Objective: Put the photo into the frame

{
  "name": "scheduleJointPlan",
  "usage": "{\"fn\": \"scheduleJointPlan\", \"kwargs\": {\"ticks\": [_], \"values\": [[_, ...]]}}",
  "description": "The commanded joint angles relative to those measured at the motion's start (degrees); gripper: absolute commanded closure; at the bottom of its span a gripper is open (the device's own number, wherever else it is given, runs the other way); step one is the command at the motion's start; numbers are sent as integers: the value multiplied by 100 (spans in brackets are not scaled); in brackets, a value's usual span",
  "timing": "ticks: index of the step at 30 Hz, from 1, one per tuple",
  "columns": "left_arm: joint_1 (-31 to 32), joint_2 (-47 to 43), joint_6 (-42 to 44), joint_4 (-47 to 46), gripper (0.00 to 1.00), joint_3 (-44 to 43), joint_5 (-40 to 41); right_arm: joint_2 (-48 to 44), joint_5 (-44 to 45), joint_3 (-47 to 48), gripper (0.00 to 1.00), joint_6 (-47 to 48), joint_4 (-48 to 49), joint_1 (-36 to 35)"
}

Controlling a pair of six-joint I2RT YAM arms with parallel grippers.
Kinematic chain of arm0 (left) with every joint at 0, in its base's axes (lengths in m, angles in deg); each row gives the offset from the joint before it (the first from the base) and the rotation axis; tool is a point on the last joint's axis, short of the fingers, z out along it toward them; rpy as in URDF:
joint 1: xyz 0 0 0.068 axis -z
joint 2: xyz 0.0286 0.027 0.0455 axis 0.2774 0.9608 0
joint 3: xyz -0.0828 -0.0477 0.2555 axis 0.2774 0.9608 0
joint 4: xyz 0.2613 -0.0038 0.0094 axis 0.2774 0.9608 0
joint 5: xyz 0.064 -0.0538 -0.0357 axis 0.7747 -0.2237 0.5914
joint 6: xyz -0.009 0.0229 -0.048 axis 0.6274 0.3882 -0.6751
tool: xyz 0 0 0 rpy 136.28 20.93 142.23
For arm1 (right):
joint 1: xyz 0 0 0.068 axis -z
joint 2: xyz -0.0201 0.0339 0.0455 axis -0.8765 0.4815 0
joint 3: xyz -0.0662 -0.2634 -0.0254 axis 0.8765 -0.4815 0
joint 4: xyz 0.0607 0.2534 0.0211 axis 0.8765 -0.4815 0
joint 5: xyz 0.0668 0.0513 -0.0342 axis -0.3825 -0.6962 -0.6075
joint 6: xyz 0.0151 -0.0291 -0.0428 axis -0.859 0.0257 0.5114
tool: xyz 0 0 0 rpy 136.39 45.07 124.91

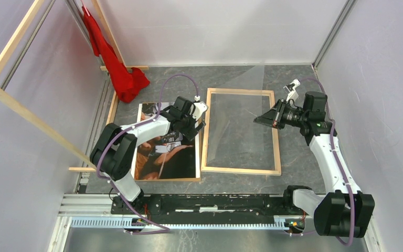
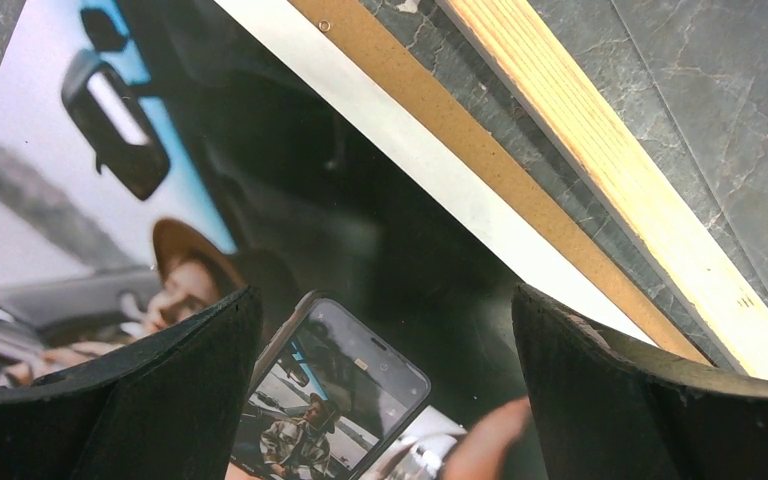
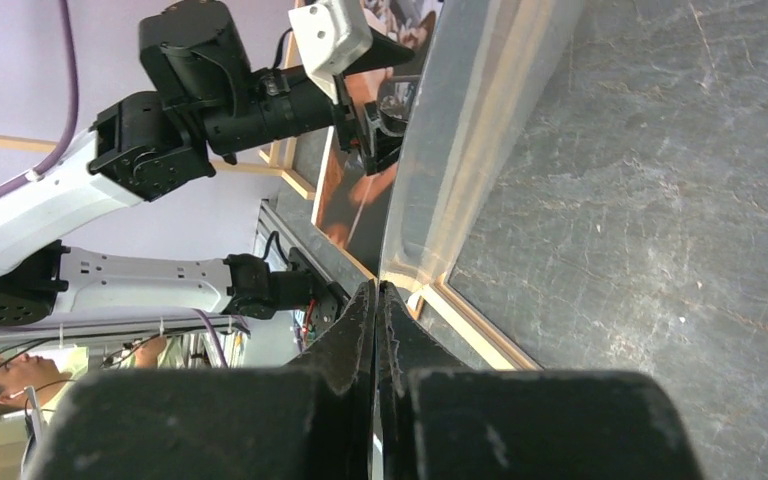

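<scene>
Any lettering on the phone pictured in the dark paper photo (image 1: 173, 163) is too small for us to read. The photo lies picture-up on a brown backing board (image 2: 430, 112), just left of the thin pale-wood frame (image 1: 241, 169), which lies flat on the grey marbled table (image 1: 294, 157). The left gripper (image 2: 385, 300) hangs over the photo with its jaws spread wide, and its arm hides the print's upper part. The right gripper (image 3: 376, 300) is pinched closed on the edge of a tilted clear plastic sheet (image 1: 236, 105) over the frame.

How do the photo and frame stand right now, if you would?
Left gripper open over photo. Right gripper shut on clear sheet, raised above frame. Photo outside frame, on backing board.
</scene>
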Motion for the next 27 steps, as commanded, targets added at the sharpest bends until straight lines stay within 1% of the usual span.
{"fn": "scheduleJointPlan", "kwargs": {"ticks": [1, 5, 12, 17, 18, 21, 23, 27], "values": [[-15, -160, 89, 12, 0, -181, -52, -149, -432, 100, 100, -221, 713, 18], [-15, -145, 78, 14, 0, -166, -35, -326, -718, -159, 100, -782, 1602, -8], [-90, -242, 22, 131, 0, -250, -32, -338, -811, -10, 100, -859, 1832, -47], [-451, -281, -109, 253, 0, -493, -95, -374, -940, 148, 100, -1079, 2194, -211], [-533, -292, -121, 254, 0, -526, -73, -390, -960, 148, 100, -1118, 2410, -249], [-758, -310, -159, 255, 0, -595, -12, -441, -1055, 135, 100, -1085, 2518, -320], [-852, -312, -138, 258, 0, -613, 20, -503, -1102, 107, 100, -959, 2502, -516], [-885, -312, -108, 283, 0, -584, 38, -682, -1144, 34, 100, -609, 2374, -717]]}}
